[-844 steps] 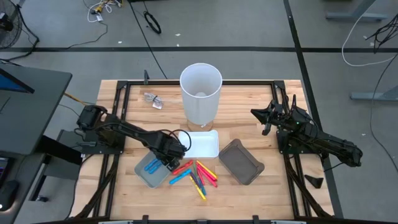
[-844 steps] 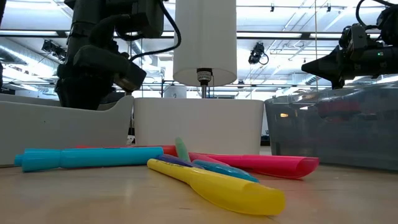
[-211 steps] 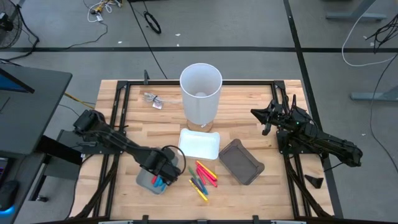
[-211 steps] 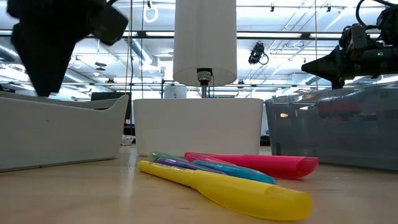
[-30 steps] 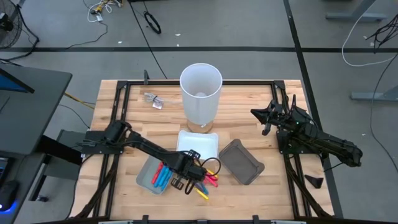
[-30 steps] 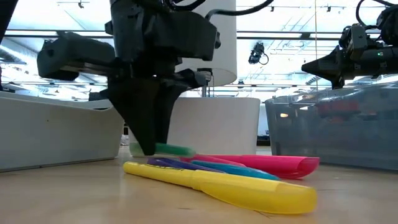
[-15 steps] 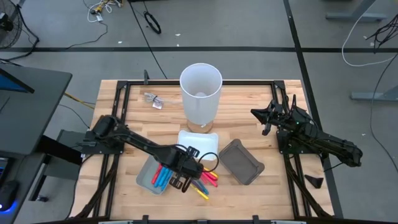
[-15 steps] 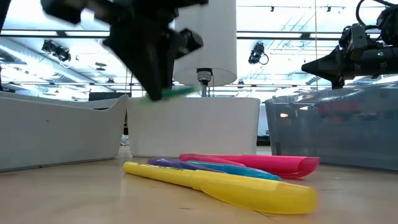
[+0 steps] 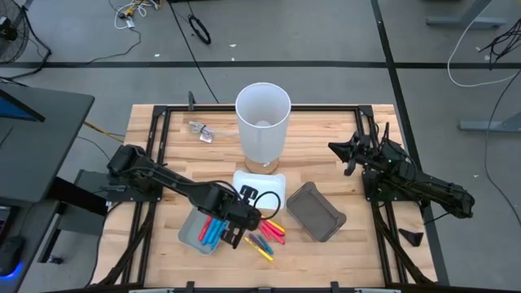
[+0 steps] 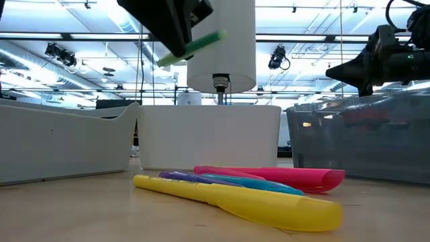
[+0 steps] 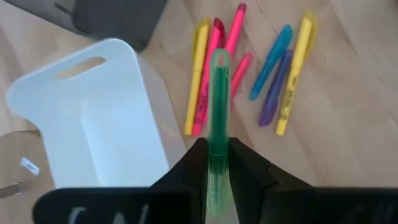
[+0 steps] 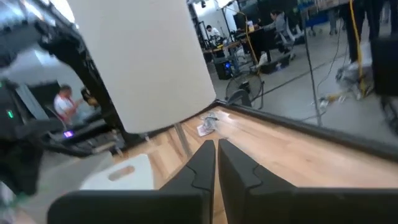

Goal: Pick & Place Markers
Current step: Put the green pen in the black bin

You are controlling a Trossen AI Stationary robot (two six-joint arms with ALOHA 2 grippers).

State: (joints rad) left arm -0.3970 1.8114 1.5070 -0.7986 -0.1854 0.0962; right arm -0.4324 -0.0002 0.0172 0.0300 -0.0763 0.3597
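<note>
My left gripper hangs above the table between the light grey tray and the loose markers, shut on a green marker. The wrist view shows that marker over the yellow, pink, blue and purple markers lying flat on the wood. In the low view a yellow marker lies nearest. Red and blue markers lie in the grey tray. My right gripper waits shut near the table's right edge, fingers together. My left gripper pinches the green marker between its two fingers at the marker's rear part, coming from above. The marker is lifted clear of the table. Its free end sticks out beyond the fingertips, and in the low view it tilts slightly upward.
A tall white cylinder stands at the table's far middle, with a white tray in front of it and a dark grey tray to the right. A small clear wrapper lies near the far left. Bare wood shows along the near edge.
My left gripper, shut on the green marker, has risen from the table beside the loose markers and shifted to the right, away from the grey tray on the left. The green marker went from lying at table height to lifted clear, tipped slightly upward. Red markers have joined the blue ones in the grey tray.
</note>
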